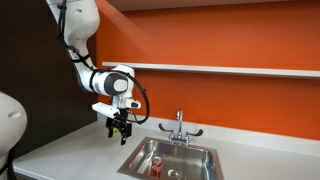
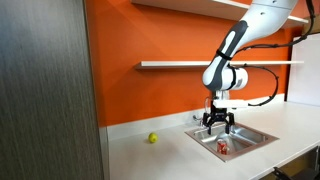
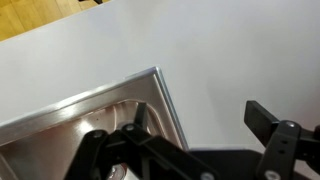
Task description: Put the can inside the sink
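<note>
Gripper (image 1: 120, 131) hangs with jaws spread wide, holding nothing, above a corner of the sink (image 3: 165, 95) rim. Below it and further in, we note the can (image 1: 156, 168) resting inside the basin. We judge the placing done; only lifting the arm clear is left.

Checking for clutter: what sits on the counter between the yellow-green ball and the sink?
Nothing: an exterior view shows only bare counter between ball and sink.

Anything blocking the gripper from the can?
Nothing visible. The can already sits in the sink. The open gripper hangs over the sink's corner, with only air between them.
</note>
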{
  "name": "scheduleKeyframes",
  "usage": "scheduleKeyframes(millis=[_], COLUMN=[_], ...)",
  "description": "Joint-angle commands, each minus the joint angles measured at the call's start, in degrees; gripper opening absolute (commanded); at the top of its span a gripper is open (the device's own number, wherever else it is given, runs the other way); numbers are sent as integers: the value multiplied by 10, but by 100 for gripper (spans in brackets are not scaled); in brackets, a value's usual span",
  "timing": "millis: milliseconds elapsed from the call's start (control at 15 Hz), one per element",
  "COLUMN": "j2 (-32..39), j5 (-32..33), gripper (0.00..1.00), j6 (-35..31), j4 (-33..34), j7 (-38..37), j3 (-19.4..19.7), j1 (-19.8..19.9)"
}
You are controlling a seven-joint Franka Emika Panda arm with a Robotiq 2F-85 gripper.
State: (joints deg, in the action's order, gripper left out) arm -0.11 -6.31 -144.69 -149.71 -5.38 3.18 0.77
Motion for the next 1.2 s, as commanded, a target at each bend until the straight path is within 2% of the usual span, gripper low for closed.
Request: scheduleKeyframes(millis=[0,133,200,467,1133], j2=[-59,-87,-37,-66,-68], j5=[-3,-13,-4,-7,-7], gripper=[100,100,100,100,100], j6=[17,34,9,20,20], j4=[-37,-49,-25,-39,-42], j7=[-10,-12,0,-2,-2], j3=[-12,-16,-11,-14,-14], j1=[-2,-6,-1,-3,-3])
